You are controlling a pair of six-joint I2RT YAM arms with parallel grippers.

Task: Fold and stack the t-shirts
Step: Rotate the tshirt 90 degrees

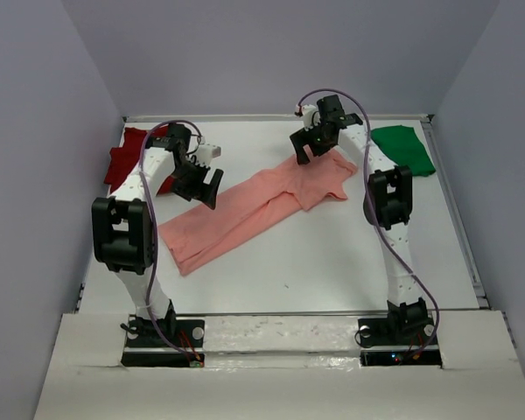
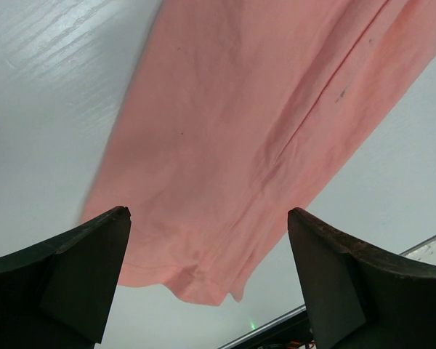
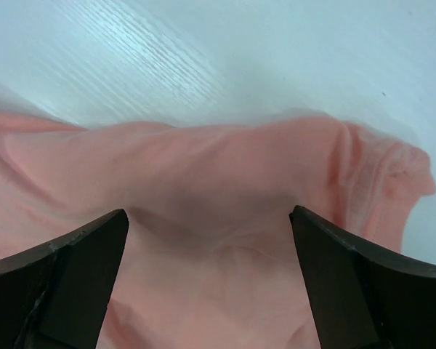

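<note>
**Q:** Left tool (image 2: 208,212), right tool (image 3: 208,212): how are they shown?

**A:** Both are shown released above the salmon-pink shirt (image 1: 254,210), laid diagonally on the desk (image 1: 332,262). The dark red shirt (image 1: 127,157) is seen far left, the green shirt (image 1: 404,147) far right.

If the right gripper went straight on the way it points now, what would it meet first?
Most likely the salmon-pink t-shirt, seen straight ahead between the open fingers of the right gripper; how near it is remains unclear.
</note>
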